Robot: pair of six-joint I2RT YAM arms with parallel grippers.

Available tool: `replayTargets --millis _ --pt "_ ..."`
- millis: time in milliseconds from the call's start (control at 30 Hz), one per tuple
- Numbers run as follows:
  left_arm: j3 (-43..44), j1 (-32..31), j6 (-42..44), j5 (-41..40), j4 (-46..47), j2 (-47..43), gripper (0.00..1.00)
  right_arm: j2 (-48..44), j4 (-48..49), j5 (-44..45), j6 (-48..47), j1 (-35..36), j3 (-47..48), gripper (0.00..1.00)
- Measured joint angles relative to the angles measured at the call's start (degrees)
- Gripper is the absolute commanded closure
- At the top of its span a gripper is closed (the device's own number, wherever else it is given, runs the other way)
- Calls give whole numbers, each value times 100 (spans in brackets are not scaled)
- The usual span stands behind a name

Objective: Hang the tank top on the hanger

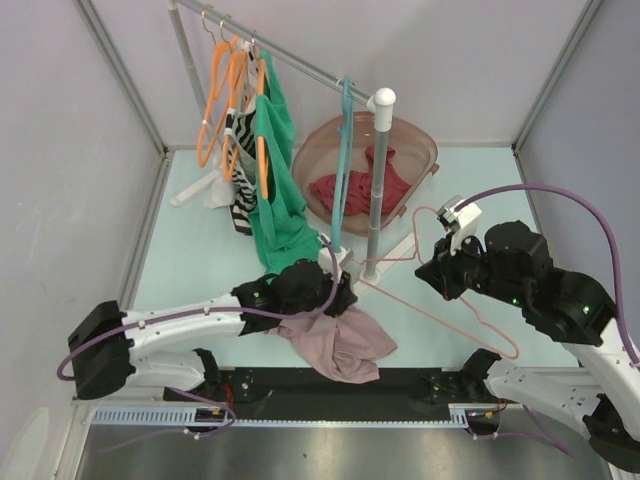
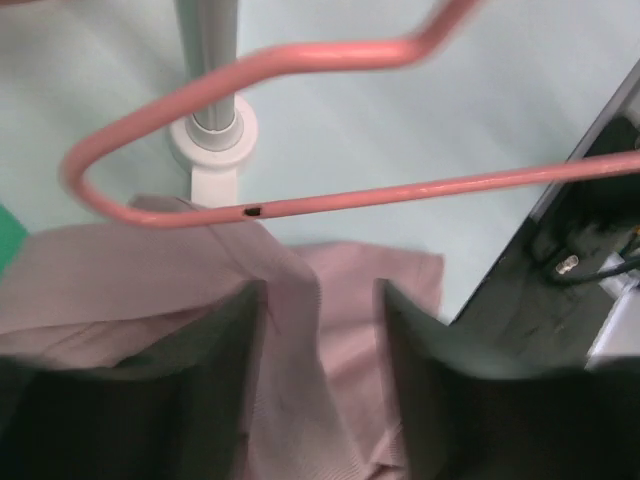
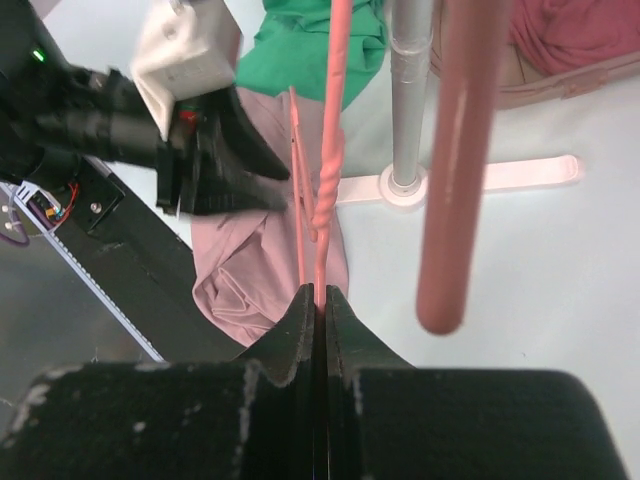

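On the left, the left gripper [image 2: 320, 295] has its fingers apart, above a fold of the tank top [image 1: 338, 348] without pinching it. The top lies bunched at the near middle edge of the table [image 1: 190, 250]. It is below the lower bar of the hanger [image 2: 400, 190], which stretches right. The right gripper [image 3: 322, 300] is clamped on the hanger's twisted neck.

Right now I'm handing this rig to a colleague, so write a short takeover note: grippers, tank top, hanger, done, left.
Left gripper: open over the tank top, fabric below the gap, seemingly not pinched.
Right gripper: shut on the hanger by its twisted neck.
Tank top: bunched at the table's near edge, one fold below the hanger's corner.
Done: hanger in hand. Left: get both shoulders onto it.
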Motion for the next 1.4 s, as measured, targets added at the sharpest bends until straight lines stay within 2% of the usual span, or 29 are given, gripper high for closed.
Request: replayTargets --millis 33,67,167,300,400,433,600,700,833,1133,1233,1267,1333,1367,1400 --pt "0 -57 -13 76 22 98 9 4 2 0 0 0 0 100" --pt "0 -83 -26 127 20 142 1 13 9 -2 0 0 0 100" --pt "-28 -85 17 44 -42 -101 1 63 15 2 0 0 -4 100" --pt "-129 2 186 -372 -575 -1176 1 87 20 2 -4 0 -13 100" --pt "-197 522 225 -503 -1010 -1814 1 85 79 -22 -7 0 -66 100" --pt "-251 885 205 -612 -1250 -1941 1 85 122 -48 -9 0 -103 100" --pt "-420 1458 -101 -968 -1996 -1537 1 94 315 -208 -13 0 -282 100" --pt "-610 1628 -334 -1119 -2365 -984 3 111 409 -315 -11 -2 -417 100" --pt "-968 1714 -549 -1163 -2570 -835 6 94 448 -400 -13 0 -511 100" --pt "-1325 1812 -807 -1353 -2385 -835 28 -7 675 -640 -15 0 -673 100" --pt "-1414 1919 -828 -1355 -2282 -800 41 -13 699 -713 -28 0 -695 100" --pt "-1414 1963 -837 -1360 -2251 -765 54 -17 706 -756 -28 -2 -708 100" --pt "-1414 2065 -872 -1355 -2159 -667 72 -33 713 -828 -31 0 -743 100" --pt "-1414 2107 -868 -1362 -2127 -621 88 -46 734 -909 -31 -2 -782 100" --pt "-1414 2138 -870 -1364 -2100 -579 95 -57 758 -973 -28 0 -826 100"
